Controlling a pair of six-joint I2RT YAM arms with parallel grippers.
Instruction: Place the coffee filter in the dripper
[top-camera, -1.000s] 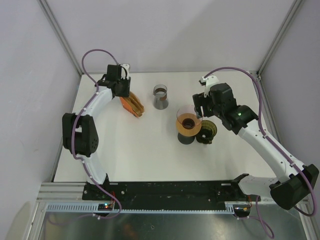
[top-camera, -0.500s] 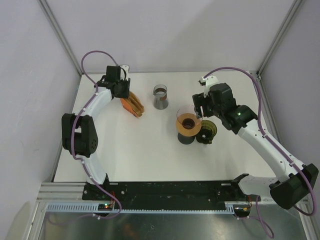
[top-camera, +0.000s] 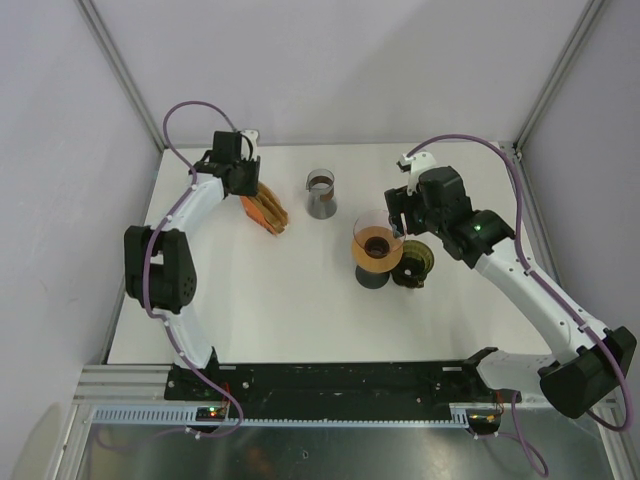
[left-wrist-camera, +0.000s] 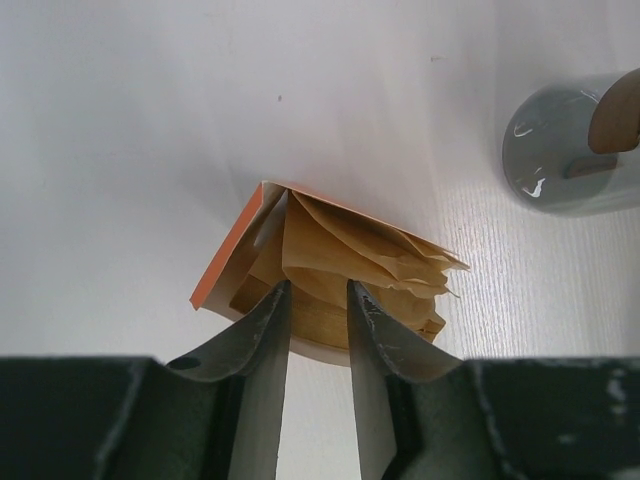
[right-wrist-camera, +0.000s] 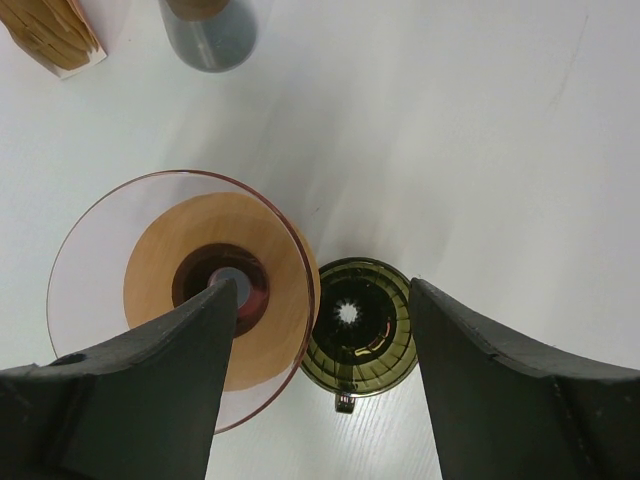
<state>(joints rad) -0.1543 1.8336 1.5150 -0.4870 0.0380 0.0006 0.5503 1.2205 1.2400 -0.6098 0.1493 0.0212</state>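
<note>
A stack of brown paper coffee filters (left-wrist-camera: 350, 250) stands fanned in an orange holder (left-wrist-camera: 225, 265) at the back left of the table (top-camera: 280, 300). My left gripper (left-wrist-camera: 318, 288) is at the stack's near edge, open only narrowly, with nothing between its fingertips yet. The dark green ribbed dripper (right-wrist-camera: 355, 335) with a small handle sits right of centre (top-camera: 413, 263). My right gripper (right-wrist-camera: 320, 285) hovers above it, open wide and empty; its left finger overlaps the vessel beside the dripper.
A pink-rimmed clear funnel-shaped vessel (top-camera: 375, 248) with an orange-brown inside stands on a dark base, touching the dripper's left side (right-wrist-camera: 190, 290). A grey glass beaker (top-camera: 321, 195) stands at the back centre, right of the filters (left-wrist-camera: 565, 150).
The left gripper's jaws have narrowed slightly above the filter stack. Neither arm has visibly shifted.
</note>
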